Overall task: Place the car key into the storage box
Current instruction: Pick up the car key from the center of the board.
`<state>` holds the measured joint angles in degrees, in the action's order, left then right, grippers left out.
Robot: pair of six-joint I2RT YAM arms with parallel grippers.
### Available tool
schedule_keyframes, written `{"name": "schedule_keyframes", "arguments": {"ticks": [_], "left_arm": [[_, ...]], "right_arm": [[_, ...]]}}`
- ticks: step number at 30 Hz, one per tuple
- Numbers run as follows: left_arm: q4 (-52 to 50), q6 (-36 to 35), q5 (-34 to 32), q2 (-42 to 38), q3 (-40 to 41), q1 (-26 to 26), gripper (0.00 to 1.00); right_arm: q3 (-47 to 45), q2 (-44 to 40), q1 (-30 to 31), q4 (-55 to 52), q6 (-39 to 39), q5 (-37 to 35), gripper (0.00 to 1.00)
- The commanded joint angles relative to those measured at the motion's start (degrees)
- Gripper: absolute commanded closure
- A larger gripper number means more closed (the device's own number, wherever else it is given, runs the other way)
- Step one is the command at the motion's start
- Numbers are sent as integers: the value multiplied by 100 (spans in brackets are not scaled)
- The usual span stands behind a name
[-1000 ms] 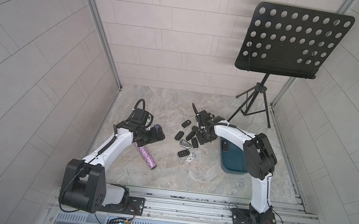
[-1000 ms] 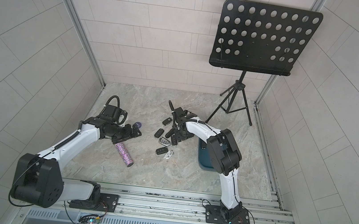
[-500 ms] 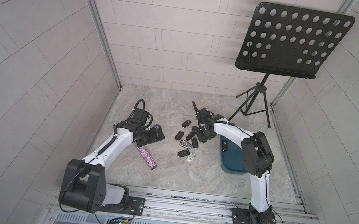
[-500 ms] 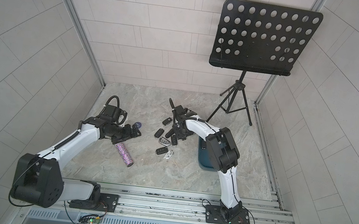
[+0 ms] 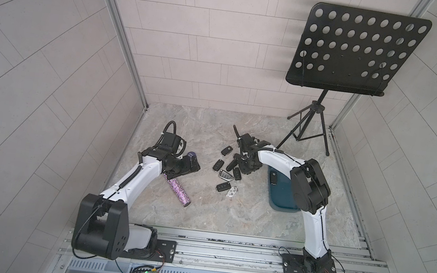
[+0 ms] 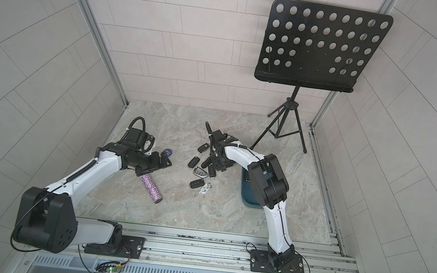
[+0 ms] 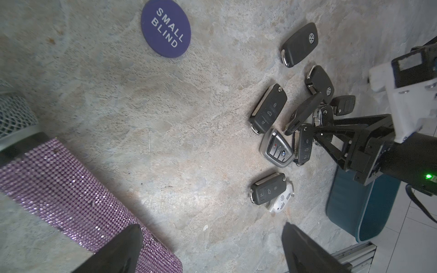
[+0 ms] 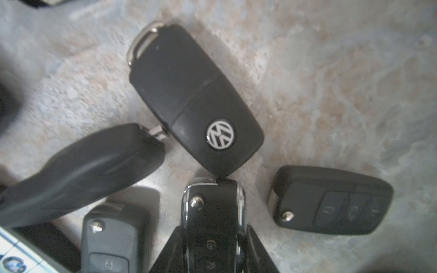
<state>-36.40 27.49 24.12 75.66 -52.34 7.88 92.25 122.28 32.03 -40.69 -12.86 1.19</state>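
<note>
Several black car keys lie in a loose pile on the stone-patterned floor. My right gripper [image 8: 212, 238] is down in the pile, shut on a chrome-edged car key [image 8: 211, 203], with one finger against each of its long sides. In a top view that gripper [image 5: 244, 166] sits just left of the dark teal storage box [image 5: 280, 203], which has one black key [image 5: 273, 177] inside. My left gripper [image 7: 210, 236] hovers open at the end of a purple glitter microphone, holding nothing, left of the pile.
A purple glitter microphone [image 5: 176, 190] lies under my left arm, with a purple "SMALL BLIND" disc [image 7: 165, 28] nearby. A silver key [image 7: 276, 149] and a white fob [image 7: 281, 198] lie at the pile's near side. A music stand's tripod [image 5: 308, 131] stands behind the box.
My right gripper's jaws have closed onto the chrome-edged key after settling slightly into the pile. The left arm has not moved.
</note>
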Motion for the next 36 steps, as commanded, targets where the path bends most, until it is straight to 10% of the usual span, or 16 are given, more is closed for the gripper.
{"name": "schedule_keyframes", "arguments": {"ticks": [1, 22, 36], "left_arm": [[-94, 20, -66, -8, -57, -31, 0], [57, 211, 35, 441, -519, 129, 0], [92, 295, -356, 1530, -1679, 1325, 0]], "right_arm": [[-14, 47, -4, -93, -58, -57, 70], [-336, -1695, -328, -259, -451, 421, 78], [-1860, -3415, -1426, -107, -623, 380, 78]]}}
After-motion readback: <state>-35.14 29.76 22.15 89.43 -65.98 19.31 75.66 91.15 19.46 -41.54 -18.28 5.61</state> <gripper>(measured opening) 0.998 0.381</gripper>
